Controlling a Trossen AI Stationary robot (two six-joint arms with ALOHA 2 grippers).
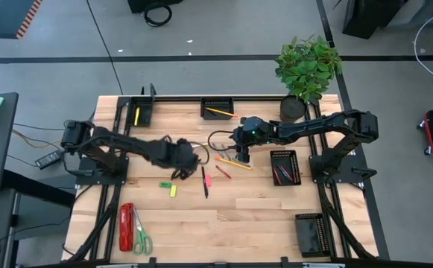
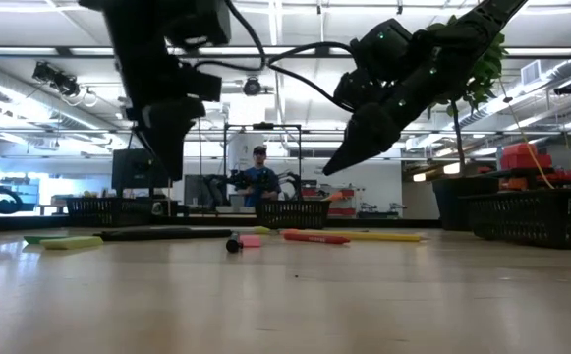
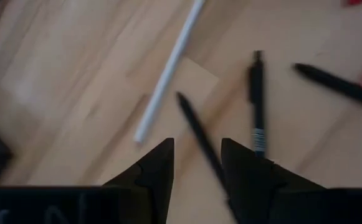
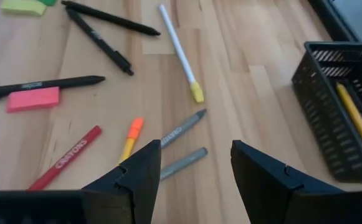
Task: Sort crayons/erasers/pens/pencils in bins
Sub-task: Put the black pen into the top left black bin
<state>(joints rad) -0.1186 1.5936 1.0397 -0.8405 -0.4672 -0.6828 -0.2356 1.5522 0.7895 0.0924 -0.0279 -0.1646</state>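
My left gripper [image 1: 182,158] hangs open above the table's middle. In its wrist view its fingers [image 3: 196,165] stand on either side of a black pen [image 3: 196,130] lying on the wood, beside a white pen [image 3: 168,71] and another black pen [image 3: 256,102]. My right gripper [image 1: 244,153] hangs open above two grey crayons [image 4: 184,127], with a yellow pencil [image 4: 131,138] and a red crayon [image 4: 68,155] beside them. A pink eraser [image 4: 33,98] and a yellow-green eraser [image 4: 22,6] lie farther off. In the low view both grippers, left [image 2: 162,147] and right [image 2: 349,147], hang clear of the table.
Black mesh bins stand at the far left [image 1: 141,113] and far middle [image 1: 217,109], each with a yellow pencil, at the right with crayons [image 1: 284,166], and at the near right [image 1: 311,232]. A red stapler [image 1: 127,227] and scissors [image 1: 140,238] lie near left. A plant [image 1: 305,71] stands far right.
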